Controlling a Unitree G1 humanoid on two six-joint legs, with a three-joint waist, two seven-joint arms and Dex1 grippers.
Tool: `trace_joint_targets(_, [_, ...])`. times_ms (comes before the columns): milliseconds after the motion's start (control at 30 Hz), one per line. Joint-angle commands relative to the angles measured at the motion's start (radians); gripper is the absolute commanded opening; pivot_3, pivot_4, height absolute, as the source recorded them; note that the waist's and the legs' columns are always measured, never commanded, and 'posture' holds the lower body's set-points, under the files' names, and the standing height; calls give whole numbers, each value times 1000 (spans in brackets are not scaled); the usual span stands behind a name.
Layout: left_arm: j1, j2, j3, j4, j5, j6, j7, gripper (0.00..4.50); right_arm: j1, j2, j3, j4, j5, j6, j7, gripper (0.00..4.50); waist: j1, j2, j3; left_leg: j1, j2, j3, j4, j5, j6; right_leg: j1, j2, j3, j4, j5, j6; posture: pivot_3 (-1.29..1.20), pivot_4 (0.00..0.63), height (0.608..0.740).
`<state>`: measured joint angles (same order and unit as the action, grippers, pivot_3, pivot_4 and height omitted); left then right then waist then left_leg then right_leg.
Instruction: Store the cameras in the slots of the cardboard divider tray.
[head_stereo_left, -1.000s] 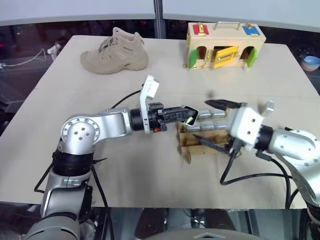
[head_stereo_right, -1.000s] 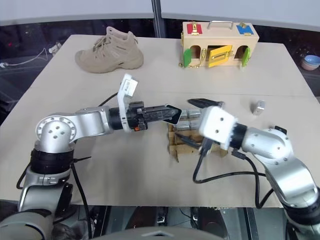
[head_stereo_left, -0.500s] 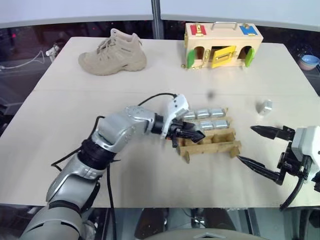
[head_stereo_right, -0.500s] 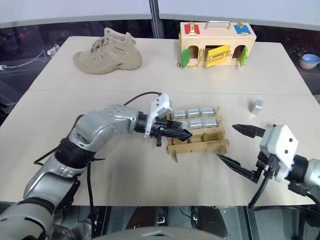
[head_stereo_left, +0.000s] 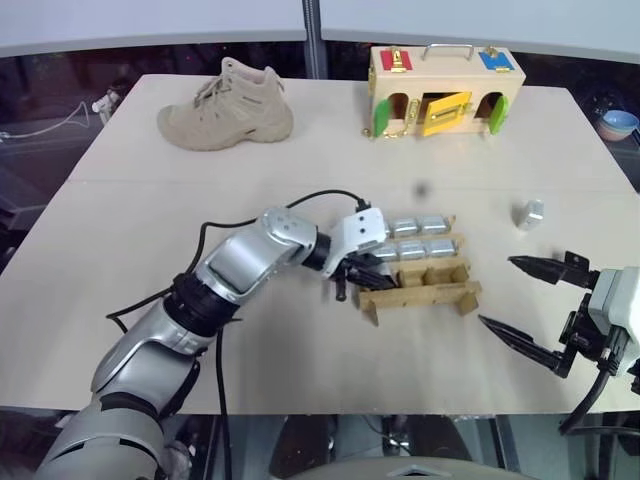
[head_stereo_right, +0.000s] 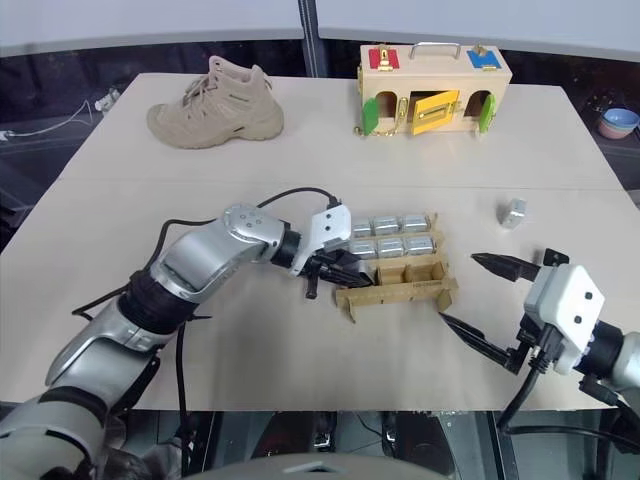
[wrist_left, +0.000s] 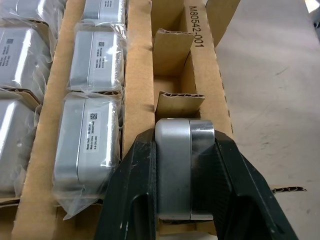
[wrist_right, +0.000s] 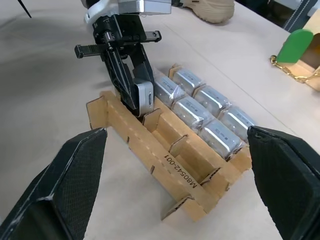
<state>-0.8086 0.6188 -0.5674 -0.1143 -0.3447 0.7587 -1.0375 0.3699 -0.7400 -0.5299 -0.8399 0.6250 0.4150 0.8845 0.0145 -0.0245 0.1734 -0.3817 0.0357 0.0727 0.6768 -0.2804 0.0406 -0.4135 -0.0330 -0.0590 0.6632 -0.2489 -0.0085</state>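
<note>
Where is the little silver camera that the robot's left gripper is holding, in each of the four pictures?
Left eye view: the camera sits at the tray's left end.
Right eye view: camera, same left end.
Left wrist view: camera between two black fingers.
Right wrist view: camera at the tray's near corner.
Shared landmark: the wrapped cameras beside it.

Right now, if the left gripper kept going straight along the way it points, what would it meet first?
Probably the cardboard divider tray: the left gripper, shut on a camera, points down into the end slot of its near, empty row, so the camera would likely meet the slot first.
</note>
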Motion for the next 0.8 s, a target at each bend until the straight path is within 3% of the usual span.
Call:
trace_joint_targets(33, [-14, -26, 22, -12, 31, -5, 2, 1796, -3, 1, -21, 6, -6, -22, -19, 4500, 0, 0, 0, 0, 0, 0, 0, 0, 0, 0, 0, 0, 0, 0, 0, 0, 150, 740])
trace_joint_targets(67, [-15, -46, 56, -21, 16, -3, 17, 2048, -2, 3, -24, 8, -11, -16, -32, 4500, 1, 0, 0, 0, 0, 0, 1, 0, 0, 0, 0, 0, 0, 0, 0, 0, 150, 740])
trace_joint_targets(133, [-19, -68, 154, -71, -79, 65, 9, 3104, 2, 5, -38, 10, -21, 22, -84, 4500, 2, 0, 0, -1, 0, 0, 2, 0, 0, 0, 0, 0, 0, 0, 0, 0, 150, 740])
trace_joint_targets(167, [-18, -70, 193, -94, -121, 99, 1, 3254, 4, 3, -43, 11, -23, 49, -112, 4500, 1, 0, 0, -2, 0, -1, 3, 0, 1, 0, 0, -1, 0, 0, 0, 0, 150, 740])
trace_joint_targets(333, [64, 17, 377, -230, -299, 182, -61, 3254, -93, 29, -53, 78, -44, 256, -376, 4500, -15, 1, -1, -1, 2, 0, 4, 0, 0, 0, 0, 1, 1, 0, 0, 0, 150, 740])
trace_joint_targets(433, [222, 41, 507, -268, -300, 49, -53, 3254, -208, 59, 4, 168, -180, 472, -634, 4500, -5, 4, -2, 0, 1, 0, 3, 0, 0, 0, -1, 1, 2, 0, 0, 0, 150, 740])
trace_joint_targets(467, [273, 48, 563, -268, -344, 26, -91, 3534, -263, 100, 12, 209, -190, 534, -703, 4500, -3, 4, -2, 0, 1, 1, 3, 0, 0, 0, -1, 2, 2, 0, 0, 0, 150, 740])
trace_joint_targets(533, [362, 79, 601, -294, -352, -56, -166, 3765, -334, 155, 37, 268, -208, 590, -772, 4500, -5, 3, -2, 0, 1, 1, 4, 0, 0, 0, -1, 1, 3, 0, 0, 0, 150, 740])
trace_joint_targets(600, [420, 82, 622, -320, -342, -110, -157, 4450, -390, 194, 54, 306, -234, 633, -819, 4500, -4, 4, -2, 0, 1, 2, 4, 0, 0, -1, -1, 2, 3, 1, -1, 0, 150, 740])
trace_joint_targets(800, [530, 138, 683, -360, -365, -154, -174, 4450, -501, 261, 53, 415, -276, 698, -887, 4500, 1, 4, -2, -1, 1, 1, 4, -1, 1, -1, -1, 1, 2, 2, -4, 0, 150, 740])
